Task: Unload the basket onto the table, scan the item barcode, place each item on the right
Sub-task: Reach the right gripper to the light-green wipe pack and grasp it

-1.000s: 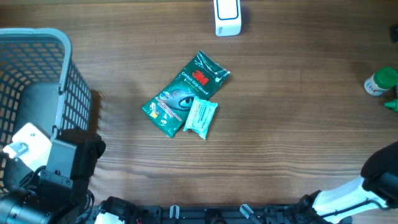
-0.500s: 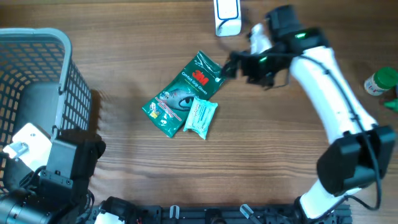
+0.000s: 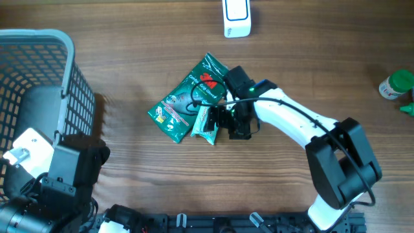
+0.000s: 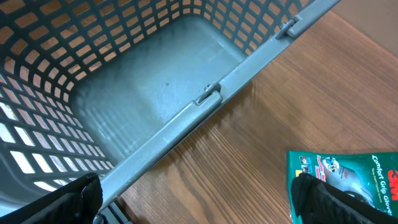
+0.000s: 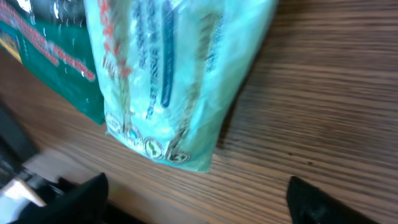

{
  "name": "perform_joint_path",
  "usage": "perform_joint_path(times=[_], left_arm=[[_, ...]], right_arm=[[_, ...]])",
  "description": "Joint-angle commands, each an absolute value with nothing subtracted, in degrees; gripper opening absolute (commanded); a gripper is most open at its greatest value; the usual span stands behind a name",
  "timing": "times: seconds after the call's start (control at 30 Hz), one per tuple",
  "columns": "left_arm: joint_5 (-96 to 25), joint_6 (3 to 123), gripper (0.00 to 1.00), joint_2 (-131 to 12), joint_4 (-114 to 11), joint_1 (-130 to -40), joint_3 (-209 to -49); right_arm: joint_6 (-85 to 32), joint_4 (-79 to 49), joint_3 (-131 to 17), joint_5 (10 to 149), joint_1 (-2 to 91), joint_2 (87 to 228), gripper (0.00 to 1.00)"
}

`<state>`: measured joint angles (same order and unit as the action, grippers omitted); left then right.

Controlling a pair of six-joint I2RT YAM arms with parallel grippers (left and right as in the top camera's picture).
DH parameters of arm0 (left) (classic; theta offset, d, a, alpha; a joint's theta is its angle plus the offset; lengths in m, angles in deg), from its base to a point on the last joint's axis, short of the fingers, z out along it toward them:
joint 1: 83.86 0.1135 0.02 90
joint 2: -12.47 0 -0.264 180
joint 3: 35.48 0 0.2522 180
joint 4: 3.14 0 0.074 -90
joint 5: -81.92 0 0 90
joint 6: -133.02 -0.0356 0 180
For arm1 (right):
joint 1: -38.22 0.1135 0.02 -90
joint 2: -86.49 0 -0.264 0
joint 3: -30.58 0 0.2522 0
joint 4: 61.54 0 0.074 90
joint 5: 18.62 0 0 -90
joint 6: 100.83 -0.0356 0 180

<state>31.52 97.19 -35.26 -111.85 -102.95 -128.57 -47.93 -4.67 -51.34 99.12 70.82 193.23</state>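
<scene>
The right gripper sits low at the centre of the overhead frame with its jaws spread wide, right at the pale teal packet; I cannot tell whether it touches the packet. The packet lies on the table, overlapping the lower right edge of the green 3M glove pack. The white scanner stands at top centre. The left gripper, also wide open, hangs by the grey basket at lower left.

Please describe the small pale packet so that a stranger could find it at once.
In the middle of the wooden table lies a dark green 3M gloves package, set diagonally. The small packet lies at its lower right edge. Unlike that neighbour, it is pale turquoise and much smaller.
</scene>
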Motion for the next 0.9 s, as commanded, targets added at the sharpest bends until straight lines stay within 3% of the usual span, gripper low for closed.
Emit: perform_joint_path(times=[0.0,0.3,0.53,0.6,0.63,0.8,0.87], left_arm=[[32.46,97.91,1.00,-35.15,-111.90,-102.69,-128.68],[32.46,97.91,1.00,-35.15,-111.90,-102.69,-128.68],[32.46,97.91,1.00,-35.15,-111.90,-102.69,-128.68],[32.46,97.91,1.00,-35.15,-111.90,-102.69,-128.68],[32.46,97.91,1.00,-35.15,-111.90,-102.69,-128.68],[32.46,97.91,1.00,-35.15,-111.90,-102.69,-128.68],[32.46,97.91,1.00,-35.15,-111.90,-102.69,-128.68]], right_arm=[[-44.26,-5.11,-52.28,90.38,75.54,193.75,1.00],[-42.47,-11.90,-57.44,61.97,88.09,193.80,1.00],[-40.83,-21.63,-57.44,57.64,88.15,201.45,0.85],[-43.39,-19.95,-57.44,57.38,88.19,203.33,0.71],[-46.95,-17.06,-57.44,55.30,88.11,203.39,0.69],[-49.72,-3.95,-58.99,51.69,85.18,202.83,0.64],[-45.55,-2.46,-60.94,51.72,84.39,202.13,0.64]])
